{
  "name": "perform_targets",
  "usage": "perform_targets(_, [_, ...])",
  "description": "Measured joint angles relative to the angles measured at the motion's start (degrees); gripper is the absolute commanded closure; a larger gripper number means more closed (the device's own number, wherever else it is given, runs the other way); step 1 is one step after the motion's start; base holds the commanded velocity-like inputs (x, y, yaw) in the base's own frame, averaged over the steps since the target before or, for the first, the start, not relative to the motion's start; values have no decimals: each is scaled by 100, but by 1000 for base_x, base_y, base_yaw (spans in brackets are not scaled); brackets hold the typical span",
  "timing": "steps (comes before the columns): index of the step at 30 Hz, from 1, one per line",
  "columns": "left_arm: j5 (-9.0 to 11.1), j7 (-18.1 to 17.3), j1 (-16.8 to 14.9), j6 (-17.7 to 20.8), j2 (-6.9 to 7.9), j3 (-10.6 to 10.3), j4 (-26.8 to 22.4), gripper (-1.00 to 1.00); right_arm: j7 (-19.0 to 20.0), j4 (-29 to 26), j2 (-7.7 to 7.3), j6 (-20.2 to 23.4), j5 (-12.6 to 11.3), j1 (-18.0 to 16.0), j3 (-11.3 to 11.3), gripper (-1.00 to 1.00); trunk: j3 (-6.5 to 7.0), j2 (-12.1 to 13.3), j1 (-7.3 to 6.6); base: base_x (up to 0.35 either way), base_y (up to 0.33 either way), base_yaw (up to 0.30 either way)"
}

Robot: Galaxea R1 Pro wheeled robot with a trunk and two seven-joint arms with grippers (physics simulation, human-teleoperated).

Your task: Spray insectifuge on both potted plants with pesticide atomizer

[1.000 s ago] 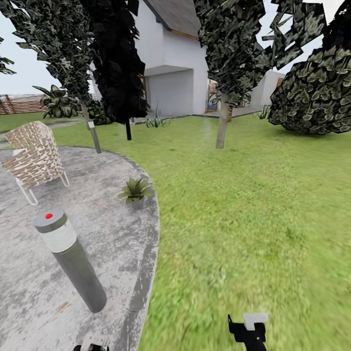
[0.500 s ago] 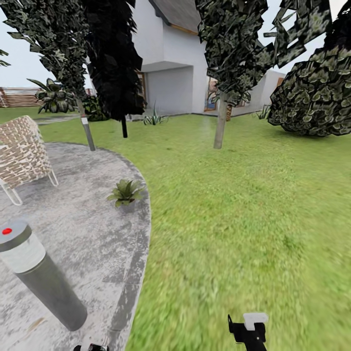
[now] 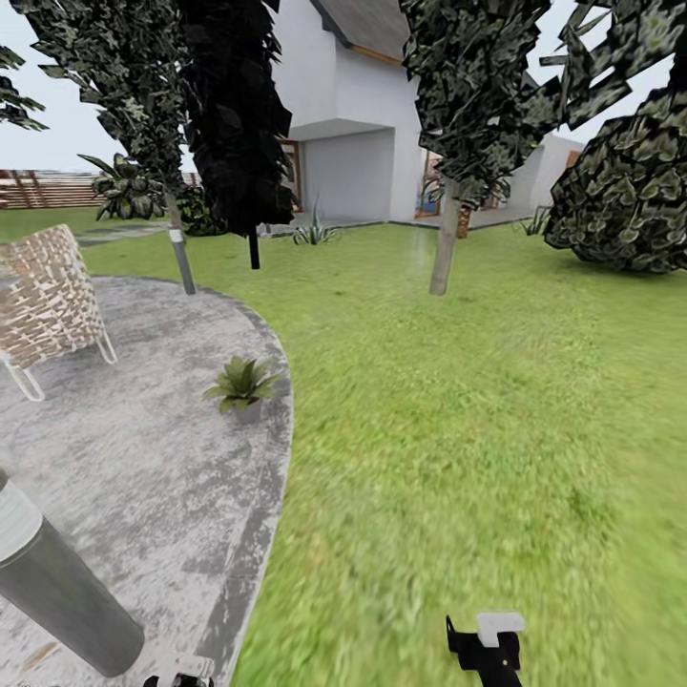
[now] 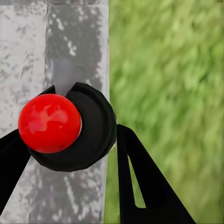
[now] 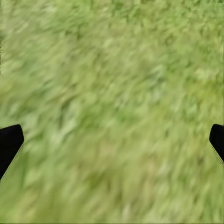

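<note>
Grey mottled paving of the round patio [image 3: 143,458] lies ahead and to the left of the left end effector [image 3: 181,674], which peeks in at the bottom of the head view. In the left wrist view, the left end effector [image 4: 70,154] has its two dark fingers [image 4: 144,182] closed around a black round part topped by a red ball [image 4: 49,123]; whether this belongs to the pesticide atomizer cannot be told. Beneath it run the patio's edge and the lawn [image 4: 168,70].

One potted plant [image 3: 241,385], a low rosette of green leaves in a little grey pot, stands on the patio near its rim, well ahead of the left end effector. A grey bollard lamp [image 3: 48,582] leans just to the left of that end effector, and a woven chair [image 3: 46,301] stands farther off on the left.

The right end effector [image 3: 487,644] hangs over the lawn [image 3: 458,401]. In the right wrist view its fingertips [image 5: 9,142] sit far apart at the edges with nothing between them, grass [image 5: 112,112] below.

Beyond the lawn stand a tree trunk [image 3: 445,243], a white house [image 3: 353,143] and a brown slat fence [image 3: 43,189].
</note>
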Motion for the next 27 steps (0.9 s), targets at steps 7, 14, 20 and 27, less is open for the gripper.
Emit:
perform_targets(7, [0, 0, 0, 0, -2, -4, 0, 100, 0, 0, 0, 0, 0, -1, 0, -100, 0, 0, 0, 239, -196, 276])
perform_targets(14, [0, 0, 8, 0, 6, 0, 0, 100, 0, 0, 0, 0, 2, 2, 0, -100, 0, 0, 0, 243, -189, 266])
perform_targets(20, [-2, 1, 7, -1, 7, -1, 2, 100, 0, -3, -1, 2, 1, 5, 0, -100, 0, 0, -1, 313, -38, 48])
perform_targets(27, [-2, 1, 7, -1, 7, -1, 2, 100, 0, -3, -1, 2, 2, 5, 0, -100, 0, 0, -1, 335, -1, 1])
